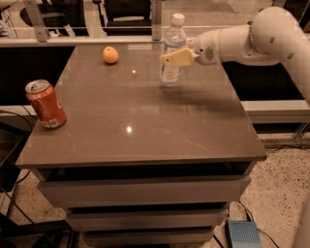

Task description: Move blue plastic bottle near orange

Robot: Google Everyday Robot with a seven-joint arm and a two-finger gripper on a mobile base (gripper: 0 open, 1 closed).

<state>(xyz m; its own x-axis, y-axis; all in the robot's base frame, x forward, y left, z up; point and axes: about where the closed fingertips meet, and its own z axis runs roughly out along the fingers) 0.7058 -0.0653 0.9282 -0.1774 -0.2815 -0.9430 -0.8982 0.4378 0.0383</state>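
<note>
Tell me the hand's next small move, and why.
The hand grips the blue plastic bottle upright near the far edge of the table, with bare surface between it and the orange. So probably carry it toward the orange, stopping just short; the red can stands far off.

An office-like robot testing space: a grey bench with drawers stands on a speckled floor with loose cables, and rolling office chairs sit behind a rail at the back. A white robot arm reaches in from the right, its tool clasped around a blue plastic bottle at the bench's far side.
</note>
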